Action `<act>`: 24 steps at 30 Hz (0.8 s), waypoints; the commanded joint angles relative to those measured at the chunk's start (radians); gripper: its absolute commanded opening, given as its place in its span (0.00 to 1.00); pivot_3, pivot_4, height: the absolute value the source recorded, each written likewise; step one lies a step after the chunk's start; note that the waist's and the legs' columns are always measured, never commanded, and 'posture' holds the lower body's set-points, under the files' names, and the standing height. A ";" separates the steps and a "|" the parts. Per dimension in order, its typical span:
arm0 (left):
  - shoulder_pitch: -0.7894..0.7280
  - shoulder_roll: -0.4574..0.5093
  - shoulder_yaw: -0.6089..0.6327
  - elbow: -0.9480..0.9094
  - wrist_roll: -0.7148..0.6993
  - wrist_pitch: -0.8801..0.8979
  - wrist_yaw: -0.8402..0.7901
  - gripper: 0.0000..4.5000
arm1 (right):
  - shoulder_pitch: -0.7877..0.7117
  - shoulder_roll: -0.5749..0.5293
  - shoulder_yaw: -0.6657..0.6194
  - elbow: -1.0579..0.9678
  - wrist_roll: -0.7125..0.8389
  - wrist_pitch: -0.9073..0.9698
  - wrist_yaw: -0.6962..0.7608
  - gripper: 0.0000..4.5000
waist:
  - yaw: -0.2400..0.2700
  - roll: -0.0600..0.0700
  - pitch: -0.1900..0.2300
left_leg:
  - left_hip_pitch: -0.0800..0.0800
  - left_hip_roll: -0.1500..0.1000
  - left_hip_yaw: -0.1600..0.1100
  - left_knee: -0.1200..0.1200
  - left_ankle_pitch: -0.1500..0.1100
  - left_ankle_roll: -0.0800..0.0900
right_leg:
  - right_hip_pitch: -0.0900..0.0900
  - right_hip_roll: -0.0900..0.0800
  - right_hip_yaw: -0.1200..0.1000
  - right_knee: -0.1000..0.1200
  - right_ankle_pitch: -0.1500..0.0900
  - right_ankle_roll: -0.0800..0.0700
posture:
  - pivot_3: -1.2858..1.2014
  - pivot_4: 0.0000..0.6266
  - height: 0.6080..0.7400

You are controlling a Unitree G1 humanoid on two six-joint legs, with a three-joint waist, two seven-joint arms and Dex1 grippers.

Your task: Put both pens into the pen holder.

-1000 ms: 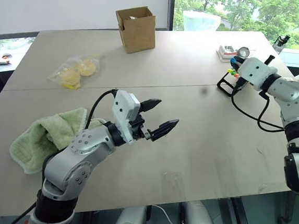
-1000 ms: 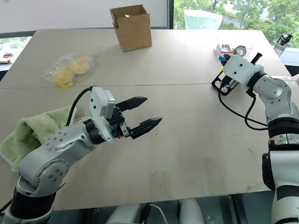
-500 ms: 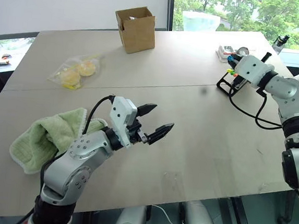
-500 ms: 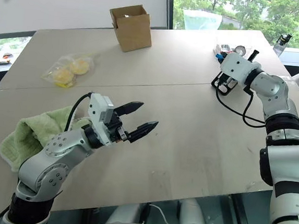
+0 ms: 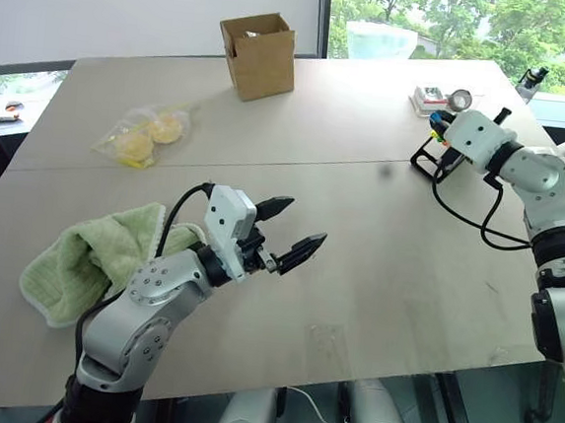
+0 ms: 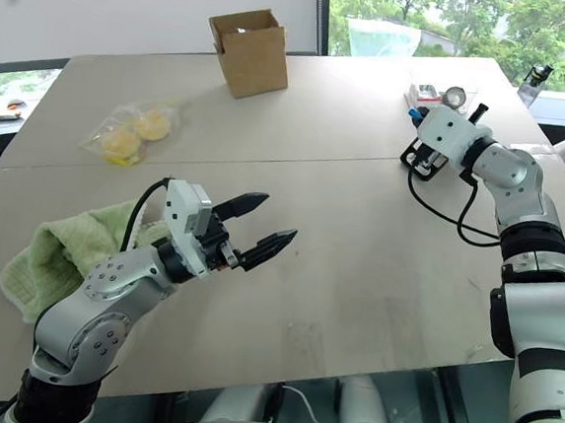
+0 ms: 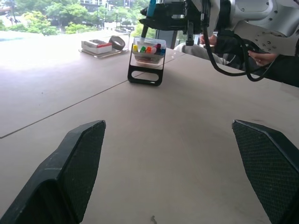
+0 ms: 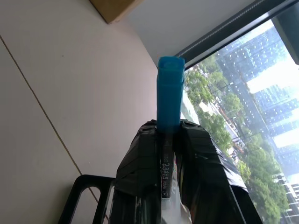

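The pen holder point(image 7: 148, 50) is a small clear box on a black looped stand point(image 5: 427, 163) at the far right of the table, with several coloured marker ends showing in it. My right gripper point(image 8: 169, 128) hovers just above it, shut on a black-barrelled pen with a blue end point(image 8: 169, 88) that sticks out past the fingertips. From the left wrist view that pen point(image 7: 152, 6) rises above the holder. The other pen is out of view. My left gripper point(image 5: 304, 223) is open and holds nothing, above the middle of the table, far from the holder.
A brown cardboard box point(image 5: 258, 54) stands at the back. A bag of yellow things point(image 5: 143, 135) and a green towel point(image 5: 86, 254) lie on the left. A flat clear tray point(image 5: 429, 99) with a tape roll sits behind the holder. A person's hand point(image 7: 261, 57) shows beyond the right arm.
The right gripper has shifted only slightly over the holder, the pen still in its grip. The left gripper has stayed open and about where it was.
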 commanded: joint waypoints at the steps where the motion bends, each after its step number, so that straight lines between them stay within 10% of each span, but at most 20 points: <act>1: -0.004 -0.002 0.006 -0.010 0.001 -0.024 -0.005 1.00 | -0.037 -0.013 0.001 0.030 -0.022 -0.014 -0.037 0.01 | 0.000 0.000 0.000 | 0.000 0.000 0.000 0.000 0.000 0.000 | 0.000 0.000 0.000 0.000 0.000 0.000 | 0.52 0.24 1.00; 13: -0.016 -0.001 0.010 -0.017 0.005 -0.018 0.010 1.00 | -0.125 0.016 0.072 0.204 -0.147 -0.018 -0.181 0.01 | -0.001 0.000 0.000 | 0.000 0.000 0.001 0.000 0.000 0.000 | 0.000 0.000 0.001 0.000 0.000 0.000 | 0.52 0.24 1.00; 22: 0.024 -0.013 0.004 -0.031 0.024 -0.038 0.015 1.00 | -0.148 -0.008 0.051 0.219 -0.130 -0.032 -0.157 0.95 | -0.001 0.000 0.000 | 0.000 0.000 0.001 0.000 0.000 0.000 | 0.000 0.000 0.001 0.000 0.000 0.000 | 0.52 0.24 1.00; 24: 0.018 -0.016 0.006 -0.030 0.019 -0.033 0.016 1.00 | -0.142 -0.017 0.038 0.202 -0.113 -0.043 -0.143 0.99 | -0.001 0.000 0.000 | 0.000 0.000 0.001 0.000 0.000 0.000 | 0.000 0.000 0.001 0.000 0.000 0.000 | 0.52 0.24 1.00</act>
